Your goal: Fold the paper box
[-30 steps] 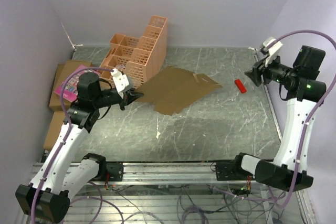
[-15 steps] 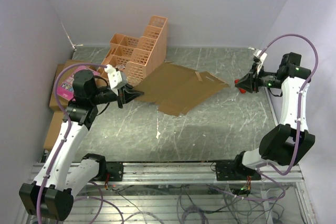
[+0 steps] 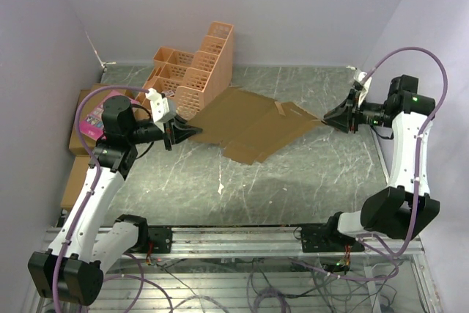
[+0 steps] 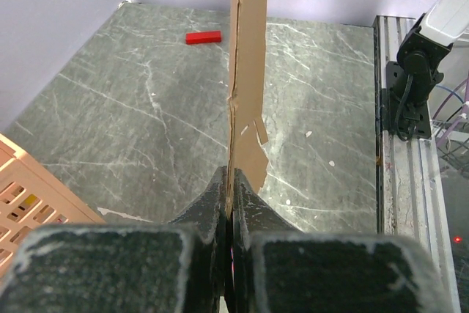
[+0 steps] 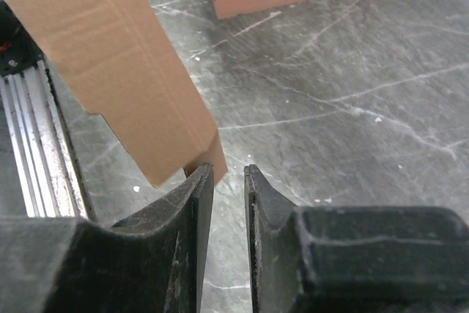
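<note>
Our white-and-black left arm rises from its base at 7 o'clock, bends at the elbow and reaches toward 3 o'clock. The left gripper (image 3: 181, 132) is clenched on the 9 o'clock edge of the thin brown corrugated-cardboard paper box (image 3: 253, 126). In the left wrist view we see its dark fingers (image 4: 212, 199) pressed tight on the rim. Our right arm stands tall from 5 o'clock, folds over and points toward 9 o'clock, with the right gripper (image 3: 328, 116) at the sheet's 3 o'clock corner. Its jaws stand slightly apart, holding nothing. The corner sits at one fingertip (image 5: 199, 177), and we cannot tell whether they touch.

A pink book (image 3: 94, 113) lies on flat brown cartons (image 3: 77, 144) at 9 o'clock. A peach-orange plastic lattice crate (image 3: 194, 71), stepped in tiers, stands just beside the sheet at its 11 o'clock. The sheet is held unfolded above the middle of the table, matte, creased and flapped, its cut edge notched.

The grey-green marble-patterned table (image 3: 293, 174) carries white veins and a small red rectangular block (image 4: 203, 37). Pale lavender walls (image 3: 308, 5) enclose it, and an aluminium rail (image 3: 242, 234) runs along 6 o'clock.
</note>
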Motion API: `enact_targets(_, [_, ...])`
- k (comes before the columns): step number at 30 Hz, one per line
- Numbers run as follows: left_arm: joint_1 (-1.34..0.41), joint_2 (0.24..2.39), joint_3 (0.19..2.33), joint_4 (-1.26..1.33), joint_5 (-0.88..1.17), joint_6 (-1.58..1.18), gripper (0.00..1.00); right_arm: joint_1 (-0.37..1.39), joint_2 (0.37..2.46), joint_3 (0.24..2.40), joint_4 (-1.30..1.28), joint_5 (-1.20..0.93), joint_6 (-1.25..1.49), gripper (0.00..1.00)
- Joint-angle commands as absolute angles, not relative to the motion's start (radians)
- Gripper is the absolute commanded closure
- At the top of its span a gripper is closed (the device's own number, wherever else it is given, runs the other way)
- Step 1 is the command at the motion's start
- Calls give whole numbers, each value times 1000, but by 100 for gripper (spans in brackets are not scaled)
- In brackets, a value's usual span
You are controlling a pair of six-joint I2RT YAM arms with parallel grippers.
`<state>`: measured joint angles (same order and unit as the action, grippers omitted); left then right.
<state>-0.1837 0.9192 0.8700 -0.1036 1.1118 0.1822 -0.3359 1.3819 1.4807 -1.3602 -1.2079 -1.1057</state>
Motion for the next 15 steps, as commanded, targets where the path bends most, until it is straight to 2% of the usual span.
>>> enact_targets(1, [-170, 916, 887, -60, 1141, 176, 93, -288, 1341, 1471, -1379, -1232, -1087, 76])
enact_targets(15, [-165, 918, 890, -41, 1167, 161, 93, -274, 1361, 1412, -1379, -1238, -1113, 69])
